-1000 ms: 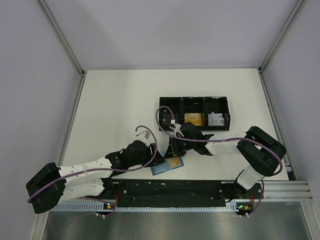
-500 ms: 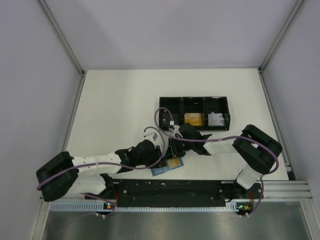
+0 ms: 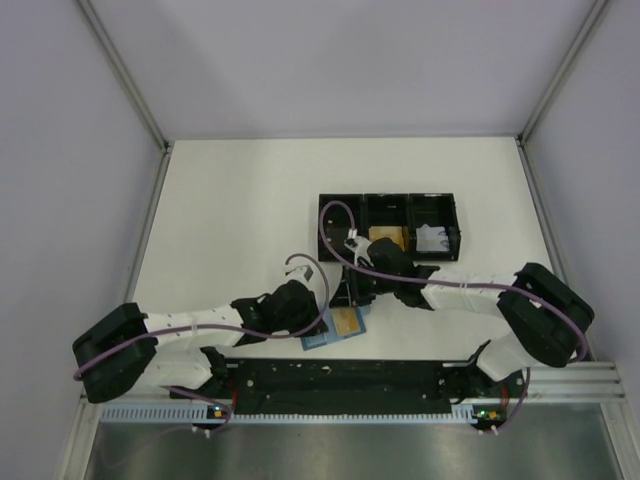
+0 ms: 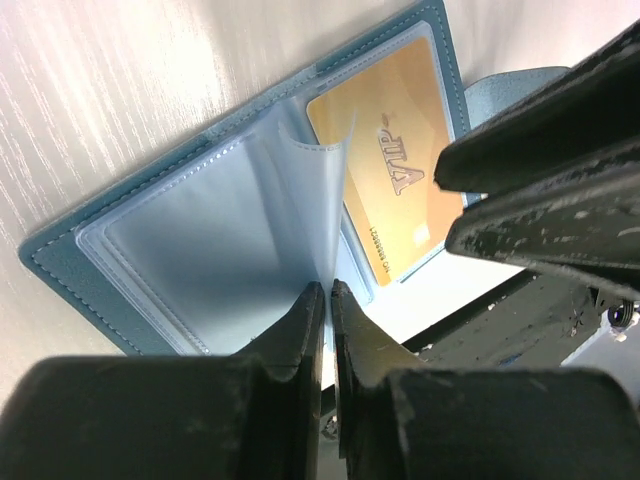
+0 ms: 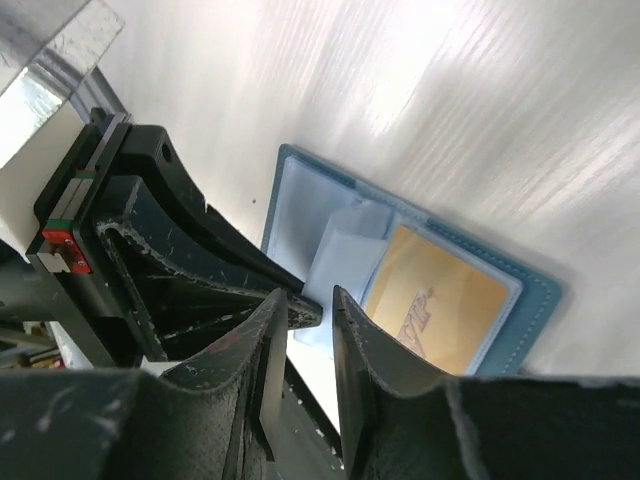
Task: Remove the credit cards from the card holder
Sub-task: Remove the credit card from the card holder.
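The teal-blue card holder [image 3: 318, 340] lies open on the table near the front edge, also in the left wrist view [image 4: 200, 250] and the right wrist view [image 5: 300, 200]. An orange-gold credit card [image 4: 395, 190] sits in the pocket of its right leaf [image 5: 435, 310]. My left gripper [image 4: 327, 290] is shut on a clear inner sleeve leaf of the holder and holds it upright. My right gripper [image 5: 310, 298] hovers just above the holder's far edge, jaws a narrow gap apart, with nothing between them. Its fingers [image 4: 540, 170] partly cover the card. No black card shows.
A long black three-compartment tray [image 3: 340, 205] stands behind the holder. Its middle compartment holds an orange card [image 3: 385, 238] and its right one a white paper wad [image 3: 432, 238]. The black base rail [image 3: 340, 378] runs just in front of the holder.
My left arm has reached right to the holder, and its gripper now pinches the clear sleeve leaf. The right arm's elbow has swung right and its gripper has drawn back slightly.
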Available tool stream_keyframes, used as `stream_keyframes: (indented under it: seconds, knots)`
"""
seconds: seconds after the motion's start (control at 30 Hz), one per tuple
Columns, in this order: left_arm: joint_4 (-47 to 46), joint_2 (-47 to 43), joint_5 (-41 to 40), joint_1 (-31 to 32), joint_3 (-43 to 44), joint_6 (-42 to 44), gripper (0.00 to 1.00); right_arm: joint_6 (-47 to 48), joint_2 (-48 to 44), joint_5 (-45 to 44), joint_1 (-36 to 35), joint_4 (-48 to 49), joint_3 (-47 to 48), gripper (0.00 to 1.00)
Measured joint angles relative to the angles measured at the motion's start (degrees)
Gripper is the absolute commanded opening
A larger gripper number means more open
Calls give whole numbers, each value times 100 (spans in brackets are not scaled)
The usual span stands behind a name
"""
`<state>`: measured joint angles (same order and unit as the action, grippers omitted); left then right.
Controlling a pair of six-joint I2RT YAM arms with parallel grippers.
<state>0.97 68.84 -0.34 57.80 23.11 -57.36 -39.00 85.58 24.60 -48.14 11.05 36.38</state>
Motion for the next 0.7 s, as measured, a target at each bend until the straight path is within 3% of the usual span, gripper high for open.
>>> stream_keyframes:
  seconds: [0.27,0.47,0.7]
  knots:
    - [-17,-162,-57,0,-107,-72,11,31,160,-166,72,74,-201,24]
    - [-103,-420,-68,0,-308,-142,11,46,540,-199,72,238,-223,4]
    - [-188,-459,-79,0,-363,-155,11,52,793,-85,72,518,-157,3]
